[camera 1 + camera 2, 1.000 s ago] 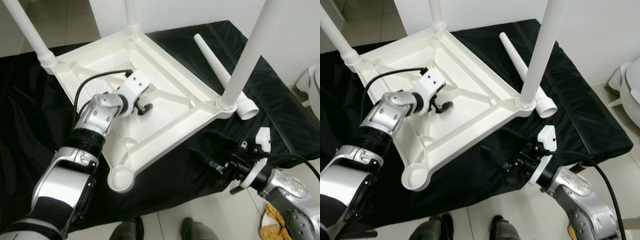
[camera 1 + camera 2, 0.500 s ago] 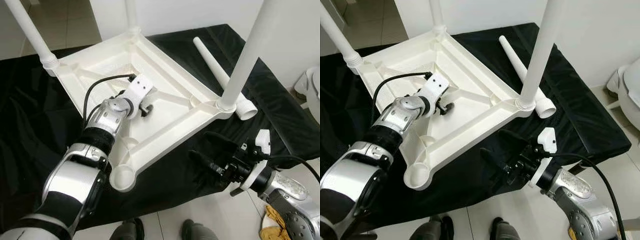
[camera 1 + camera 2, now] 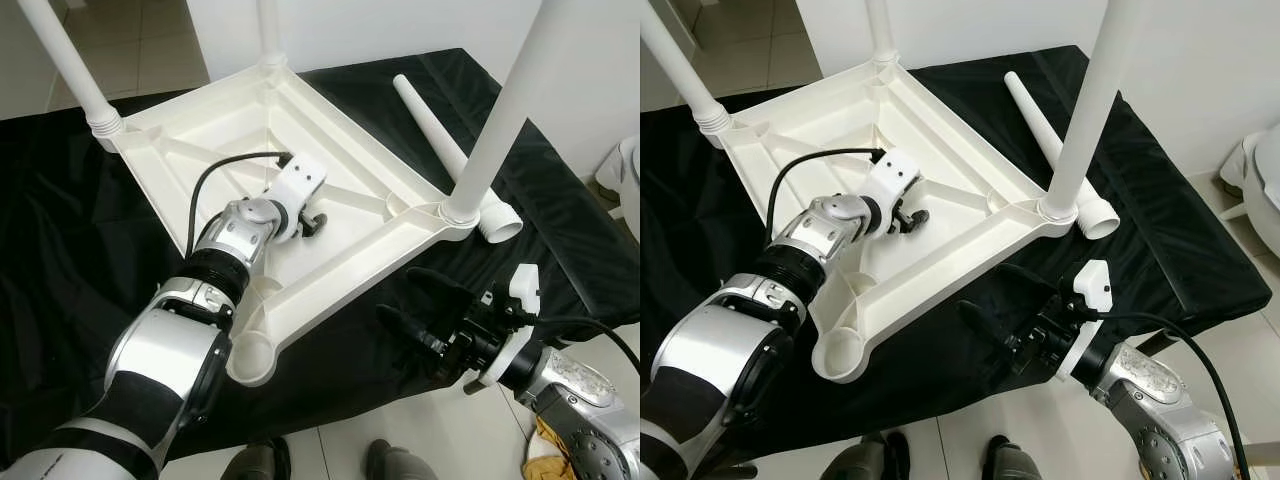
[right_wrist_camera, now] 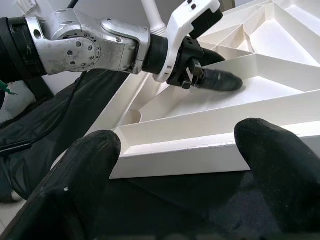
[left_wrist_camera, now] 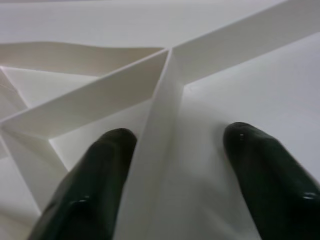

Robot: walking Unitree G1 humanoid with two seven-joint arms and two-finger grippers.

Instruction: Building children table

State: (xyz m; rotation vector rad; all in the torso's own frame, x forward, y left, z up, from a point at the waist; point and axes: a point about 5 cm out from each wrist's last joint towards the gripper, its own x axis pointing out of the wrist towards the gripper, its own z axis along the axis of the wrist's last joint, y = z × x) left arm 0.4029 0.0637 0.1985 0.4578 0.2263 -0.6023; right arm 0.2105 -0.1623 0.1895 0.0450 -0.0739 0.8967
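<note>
The left pincer (image 3: 312, 222) reaches into the underside of the upturned white children's table (image 3: 330, 160). Its two black fingers (image 5: 105, 170) are spread apart and straddle one of the thin stiffening ribs (image 5: 160, 125), one finger on each side of it, with the tips down near the table's inner surface; it clamps nothing. The right pincer (image 3: 415, 315) is parted too and holds nothing. It hovers over the black cloth, just off the table's near rim, with its fingers (image 4: 75, 185) pointing toward that rim.

The table lies top down on the counter (image 3: 60, 250), which is draped in black cloth. Three white legs stand up from its corner sockets: one at the far left corner (image 3: 62, 62), one at the far corner (image 3: 268, 25) and one at the right corner (image 3: 500, 110). The nearest corner socket (image 3: 253, 356) is open and round. A fourth white leg (image 3: 450, 150) lies loose on the cloth just beyond the table's right corner, its wider end (image 3: 500, 225) close to the standing right leg.
</note>
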